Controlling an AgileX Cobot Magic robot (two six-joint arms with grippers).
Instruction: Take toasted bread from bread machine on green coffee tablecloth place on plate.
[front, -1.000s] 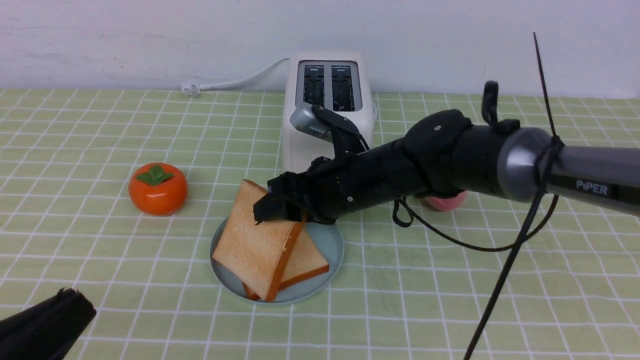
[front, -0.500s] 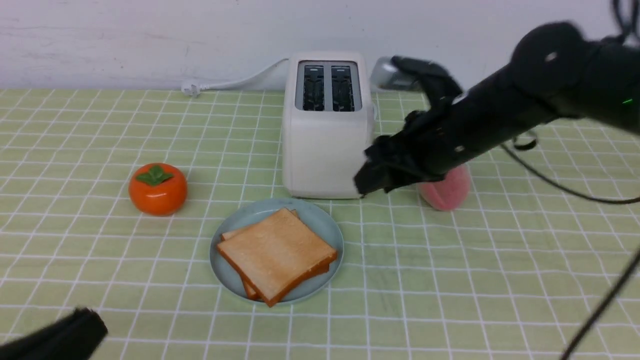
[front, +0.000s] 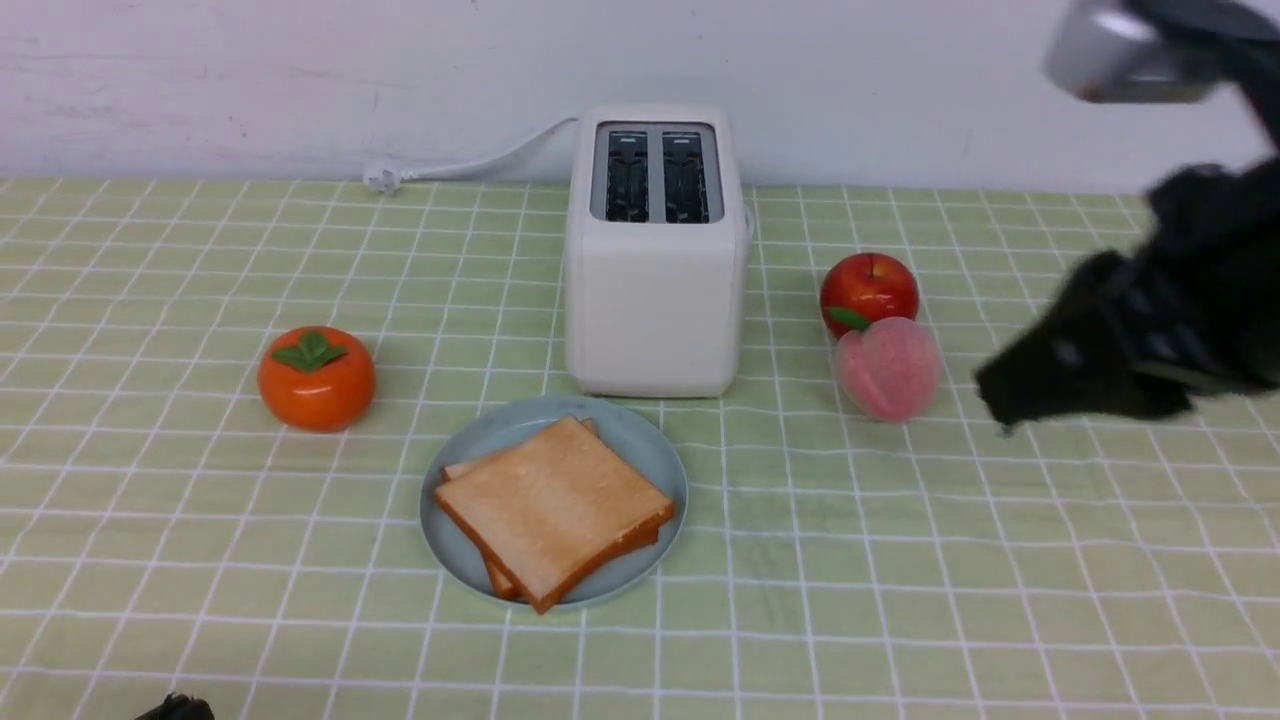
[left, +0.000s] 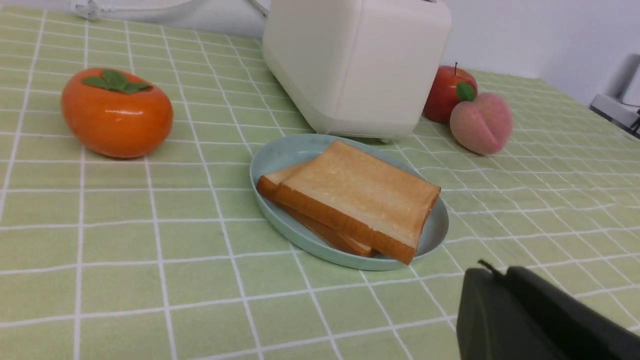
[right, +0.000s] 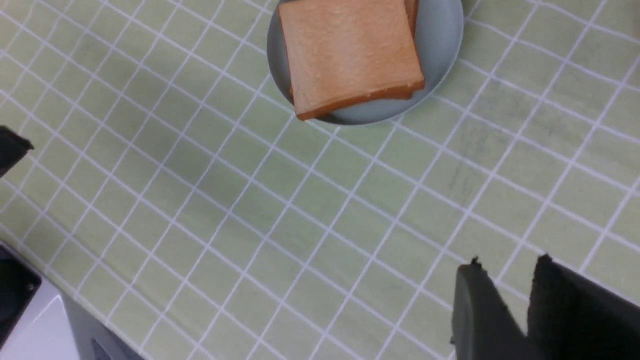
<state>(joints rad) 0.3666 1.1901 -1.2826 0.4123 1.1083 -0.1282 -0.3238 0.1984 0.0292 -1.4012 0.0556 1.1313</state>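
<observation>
Over on the robot's right, up in the air and well apart from the plate, the right gripper (right: 509, 265) has a narrow gap between its fingertips and nothing in it. At the near left, the left gripper (left: 496, 272) has its tips together, also with no bread. Both slices are on the plate (front: 455, 545): the upper slice (front: 555, 510) lies askew across the lower slice (left: 325, 232), one corner reaching the near rim. Behind the plate stands the toaster (front: 655, 300), both slots bare, on the green tablecloth (front: 850, 600); a peach (front: 888, 370) and an apple (front: 868, 290) sit to its right, a persimmon (front: 316, 380) to the plate's left. I judge the placing finished, leaving only the clearing of the arms. The next move calls for parking both without brushing the fruit or nudging that overhanging top slice.
</observation>
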